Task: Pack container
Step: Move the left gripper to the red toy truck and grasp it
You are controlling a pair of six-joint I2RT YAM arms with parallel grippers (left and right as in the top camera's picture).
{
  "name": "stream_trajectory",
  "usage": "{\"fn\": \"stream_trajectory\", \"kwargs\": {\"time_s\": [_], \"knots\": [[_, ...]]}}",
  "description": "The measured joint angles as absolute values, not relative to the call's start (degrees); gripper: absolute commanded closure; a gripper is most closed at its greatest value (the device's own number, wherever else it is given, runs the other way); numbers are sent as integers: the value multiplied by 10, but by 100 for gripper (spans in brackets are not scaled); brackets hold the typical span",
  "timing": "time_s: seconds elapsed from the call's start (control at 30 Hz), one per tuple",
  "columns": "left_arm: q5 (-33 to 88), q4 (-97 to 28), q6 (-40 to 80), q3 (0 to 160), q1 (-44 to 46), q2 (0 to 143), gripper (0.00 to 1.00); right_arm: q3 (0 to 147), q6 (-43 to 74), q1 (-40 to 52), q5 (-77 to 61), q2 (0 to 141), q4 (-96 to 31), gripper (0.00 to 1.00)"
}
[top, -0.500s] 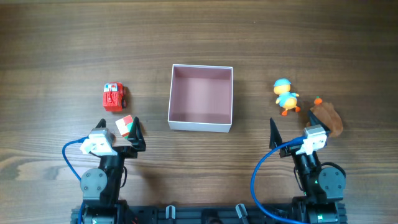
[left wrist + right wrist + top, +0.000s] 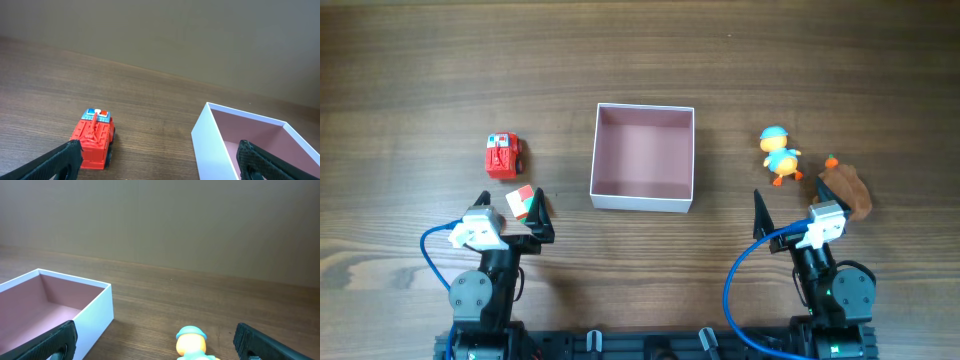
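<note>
The container [image 2: 642, 201], a square white box with a dusty-pink inside, sits empty at the table's middle; it also shows in the left wrist view [image 2: 210, 145] and the right wrist view [image 2: 95, 315]. A red toy truck [image 2: 503, 156] lies left of it, seen in the left wrist view [image 2: 94, 137]. A red, white and green cube [image 2: 521, 202] lies on the table by my left gripper. An orange duck with a blue cap [image 2: 779, 155] stands right of the box, seen in the right wrist view [image 2: 191, 341]. A brown toy [image 2: 847, 190] lies by my right gripper [image 2: 790, 212]. Both grippers are open.
The wooden table [image 2: 420, 80] stretches bare behind and beside the toys. Blue cables [image 2: 732, 285] loop at both arm bases near the front edge.
</note>
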State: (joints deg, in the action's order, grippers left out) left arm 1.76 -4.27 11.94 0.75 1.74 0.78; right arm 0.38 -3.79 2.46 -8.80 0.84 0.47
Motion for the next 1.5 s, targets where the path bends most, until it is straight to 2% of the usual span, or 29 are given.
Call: {"fn": "stream_trajectory", "kwargs": {"time_s": [0.7, 0.83, 0.97, 1.1, 1.17, 1.27, 1.37, 1.4, 1.5], "knots": [[18, -43, 119, 8, 17, 8, 0, 4, -38, 25, -88, 8, 5, 0], [18, -43, 119, 8, 17, 8, 0, 4, 16, 25, -88, 14, 6, 0], [18, -44, 149, 8, 17, 9, 0, 6, 75, 25, -88, 83, 0, 0], [17, -118, 175, 66, 17, 70, 0, 84, 123, 25, -106, 221, -32, 0], [16, -160, 180, 153, 17, 150, 0, 171, 135, 25, -118, 312, -69, 0], [16, -272, 189, 308, 17, 282, 0, 320, 132, 25, -125, 435, -234, 0], [11, -460, 193, 544, 17, 486, 0, 490, 98, 24, -131, 561, -395, 0], [7, -497, 190, 579, 16, 517, 0, 540, 79, 24, -131, 589, -476, 0], [1, -650, 162, 733, 6, 638, 0, 629, 35, 24, -131, 647, -559, 0]]}}
